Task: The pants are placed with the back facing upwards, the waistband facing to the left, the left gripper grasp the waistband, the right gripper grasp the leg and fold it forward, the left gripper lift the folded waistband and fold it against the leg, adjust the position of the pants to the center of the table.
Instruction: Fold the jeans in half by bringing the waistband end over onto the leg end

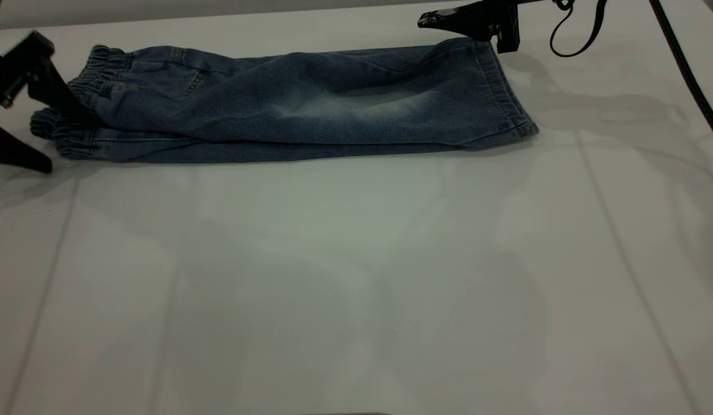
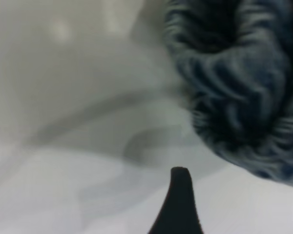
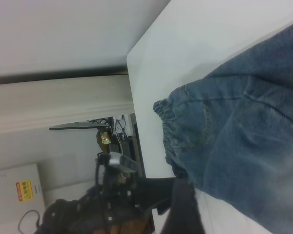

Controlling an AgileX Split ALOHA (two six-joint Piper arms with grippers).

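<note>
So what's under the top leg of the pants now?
The other leg, only its front edge and waistband showing beneath the faded top leg. The rest is covered. The left pincer is at the waistband.

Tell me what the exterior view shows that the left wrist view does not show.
Only the exterior view shows the whole pants, folded lengthwise with one leg on top, its hem near the right gripper at the far edge of the table. It also shows the left gripper beside the waistband, its jaws spread.

Only the left wrist view shows the gathered elastic folds of the waistband close up, with one black fingertip apart from it.

Both show the waistband, the left gripper and the pale table.
</note>
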